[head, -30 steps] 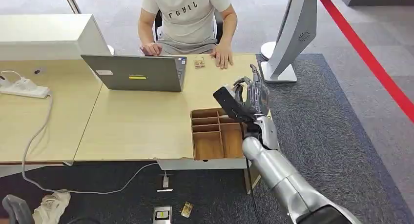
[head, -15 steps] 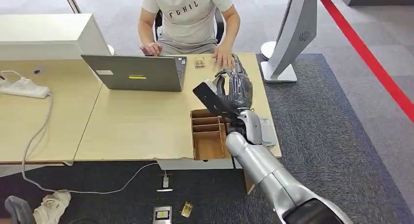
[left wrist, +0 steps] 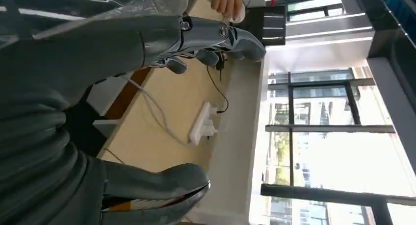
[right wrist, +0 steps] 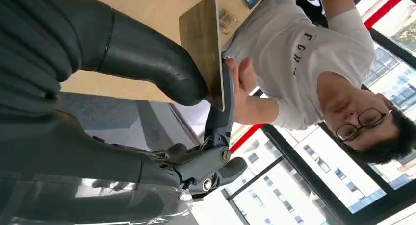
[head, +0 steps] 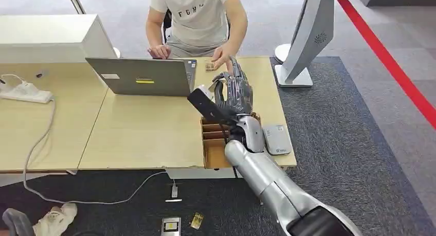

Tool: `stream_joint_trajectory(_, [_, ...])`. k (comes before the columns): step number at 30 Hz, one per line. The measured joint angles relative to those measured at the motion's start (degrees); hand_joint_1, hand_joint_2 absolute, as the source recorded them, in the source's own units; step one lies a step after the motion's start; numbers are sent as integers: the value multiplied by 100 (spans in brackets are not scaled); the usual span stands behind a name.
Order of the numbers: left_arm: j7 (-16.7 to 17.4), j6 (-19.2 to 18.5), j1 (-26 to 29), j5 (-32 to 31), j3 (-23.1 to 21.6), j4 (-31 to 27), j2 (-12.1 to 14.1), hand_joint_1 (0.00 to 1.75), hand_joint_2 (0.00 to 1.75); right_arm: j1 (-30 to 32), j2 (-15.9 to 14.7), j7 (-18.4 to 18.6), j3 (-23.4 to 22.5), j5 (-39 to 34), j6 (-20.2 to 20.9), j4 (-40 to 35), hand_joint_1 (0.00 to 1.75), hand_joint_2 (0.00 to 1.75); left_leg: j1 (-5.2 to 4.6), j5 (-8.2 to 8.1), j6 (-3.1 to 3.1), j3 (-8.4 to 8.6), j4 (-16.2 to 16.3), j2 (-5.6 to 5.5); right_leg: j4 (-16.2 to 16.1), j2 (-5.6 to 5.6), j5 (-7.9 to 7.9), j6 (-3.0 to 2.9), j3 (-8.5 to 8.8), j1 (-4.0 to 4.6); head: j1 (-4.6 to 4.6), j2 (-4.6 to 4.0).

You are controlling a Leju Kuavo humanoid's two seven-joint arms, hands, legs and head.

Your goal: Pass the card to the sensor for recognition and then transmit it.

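Note:
My right hand [head: 234, 92] is raised above the table's far right part and pinches a flat card [head: 204, 106] between thumb and fingers. The card is hardly visible in the head view and wood-coloured [right wrist: 203, 43] in the right wrist view, where my right hand [right wrist: 162, 73] grips its lower edge. A person's hand [head: 222, 55] hovers just beyond the card and sits close behind it [right wrist: 242, 77] in the wrist view. The grey sensor pad [head: 276, 139] lies on the table beside my forearm. My left hand [left wrist: 162, 43] hangs with fingers spread, holding nothing.
A wooden compartment box [head: 216, 149] sits at the table's near edge under my arm. An open laptop [head: 144, 76] stands in front of the seated person [head: 198, 17]. A small item [head: 209, 66] lies by the laptop. A white kiosk stand [head: 308, 35] rises at right, a power strip [head: 25, 93] at left.
My right hand has carried the card leftward and farther toward the person, uncovering the sensor pad. The person's hand has lifted off the table toward the card.

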Motion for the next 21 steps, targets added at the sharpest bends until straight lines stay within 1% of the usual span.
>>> stream_joint_trajectory(6, [0,0,-13,103,44,-2,0,0,175,-31,13,33,0,70,-39,122,175,175,0,0,0,1,0,0,0,0,0,0,0,0,0,0])
stream_joint_trajectory(21, [0,0,-136,409,116,-66,0,0,175,-41,-53,302,-2,264,-52,212,175,175,0,1,-1,2,0,1,0,0,0,0,-1,0,2,0])
